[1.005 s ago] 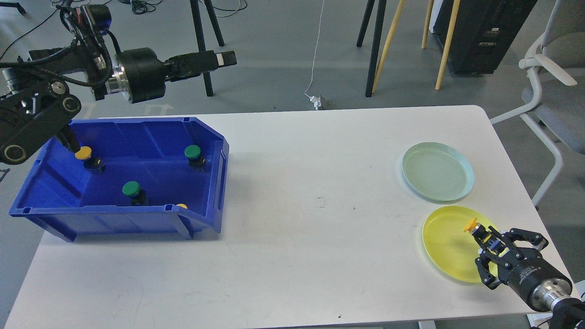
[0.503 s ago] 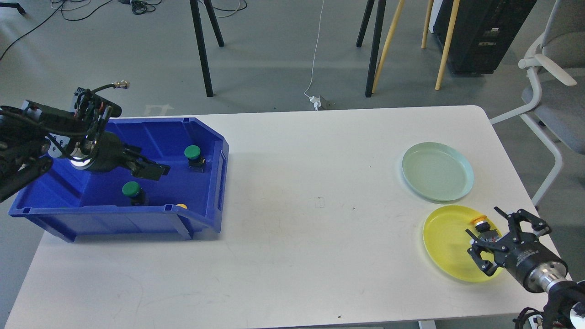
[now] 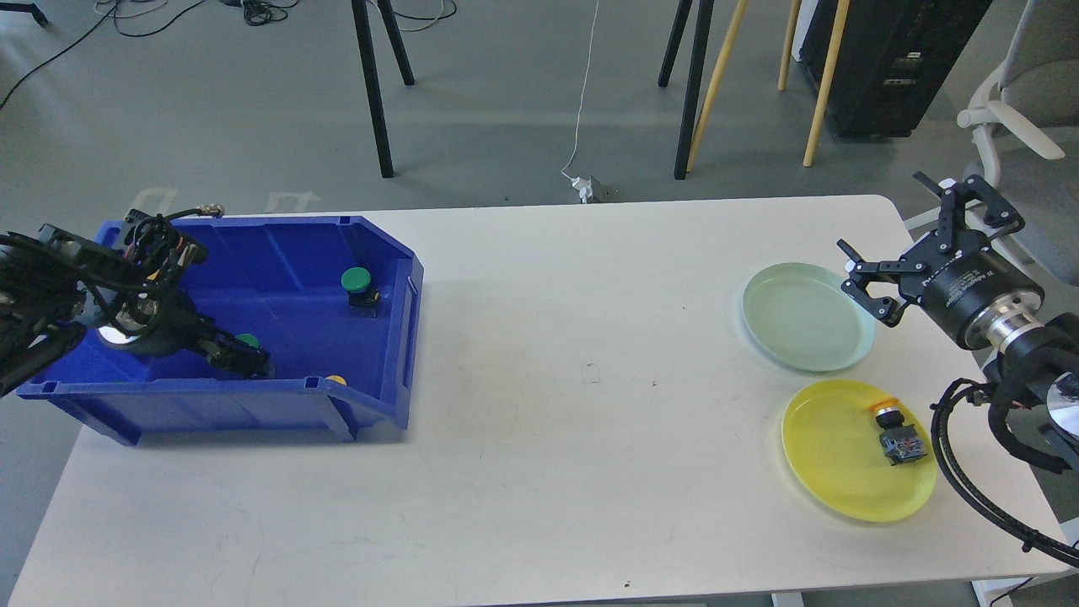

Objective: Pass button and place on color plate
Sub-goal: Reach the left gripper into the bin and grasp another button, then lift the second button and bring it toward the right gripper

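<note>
A yellow-capped button [image 3: 894,432] lies on its side on the yellow plate [image 3: 826,455] at the right front. The pale green plate [image 3: 805,316] behind it holds nothing. My right gripper [image 3: 906,244] is open and empty, raised beside the green plate's right edge. My left gripper [image 3: 244,361] reaches down into the blue bin [image 3: 383,396], at a green button [image 3: 248,341] that it mostly hides; its fingers cannot be told apart. Another green button [image 3: 356,282] stands at the bin's back right. A yellow cap [image 3: 335,380] peeks over the front wall.
The white table [image 3: 556,396] carries the bin at the left and the two plates at the right. A white chair [image 3: 1020,126] stands just past the table's right edge, close to my right arm. Stand legs and a cable lie on the floor behind.
My right gripper has let go of the yellow button, which now lies on the yellow plate, and has lifted up and back. My left gripper has dropped into the bin onto the green button.
</note>
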You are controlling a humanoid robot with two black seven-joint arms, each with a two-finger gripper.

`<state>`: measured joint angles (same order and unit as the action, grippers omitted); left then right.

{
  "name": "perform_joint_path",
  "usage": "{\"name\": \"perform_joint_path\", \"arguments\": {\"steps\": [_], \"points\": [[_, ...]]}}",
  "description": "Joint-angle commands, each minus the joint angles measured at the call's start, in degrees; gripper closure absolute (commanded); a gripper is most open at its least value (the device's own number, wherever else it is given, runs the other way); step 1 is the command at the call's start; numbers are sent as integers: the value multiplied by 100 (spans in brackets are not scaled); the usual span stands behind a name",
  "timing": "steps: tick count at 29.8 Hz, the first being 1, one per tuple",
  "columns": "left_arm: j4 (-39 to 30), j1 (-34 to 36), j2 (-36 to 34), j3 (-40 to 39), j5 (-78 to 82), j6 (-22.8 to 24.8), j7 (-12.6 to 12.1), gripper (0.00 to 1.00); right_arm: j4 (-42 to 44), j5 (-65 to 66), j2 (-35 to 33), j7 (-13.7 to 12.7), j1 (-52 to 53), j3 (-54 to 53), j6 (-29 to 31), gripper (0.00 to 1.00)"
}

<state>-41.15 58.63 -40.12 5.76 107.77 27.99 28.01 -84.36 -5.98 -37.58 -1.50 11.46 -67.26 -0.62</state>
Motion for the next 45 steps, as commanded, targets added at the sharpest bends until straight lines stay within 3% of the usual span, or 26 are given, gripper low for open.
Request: {"name": "perform_joint_path", "arguments": {"steps": [1, 7, 11, 17, 22, 25, 26, 31, 37, 41, 45], "points": [[81, -44, 74, -5, -1, 1, -1, 3, 52, 0, -3, 0, -82, -6, 27, 0], [388, -106, 338, 4, 7, 1, -1, 12, 60, 0, -3, 0, -215, -32, 45, 0], [424, -141, 364, 4, 7, 1, -1, 27, 60, 0, -3, 0, -223, -15, 45, 0], [424, -150, 338, 4, 7, 1, -1, 29, 60, 0, -3, 0, -232, -15, 45, 0], [424, -159, 303, 4, 7, 1, -1, 53, 60, 0, -3, 0, -267, -15, 45, 0], [415, -150, 303, 4, 7, 1, -1, 86, 60, 0, 5, 0, -267, -15, 27, 0], [415, -150, 303, 4, -1, 1, -1, 92, 60, 0, -3, 0, -276, -15, 27, 0], [214, -53, 303, -101, -45, 1, -1, 92, 60, 0, -3, 0, -329, -15, 27, 0], [-971, 710, -443, -452, -852, 1, -1, 93, 60, 79, -3, 9, -320, -41, 27, 0], [-1500, 914, -638, -1146, -1967, 1, -1, 92, 60, 700, -47, 9, -311, 2, 36, 0], [-1659, 826, -376, -2033, -3180, 1, -1, 92, 60, 1992, -65, 62, -197, 537, 71, 0]]}}
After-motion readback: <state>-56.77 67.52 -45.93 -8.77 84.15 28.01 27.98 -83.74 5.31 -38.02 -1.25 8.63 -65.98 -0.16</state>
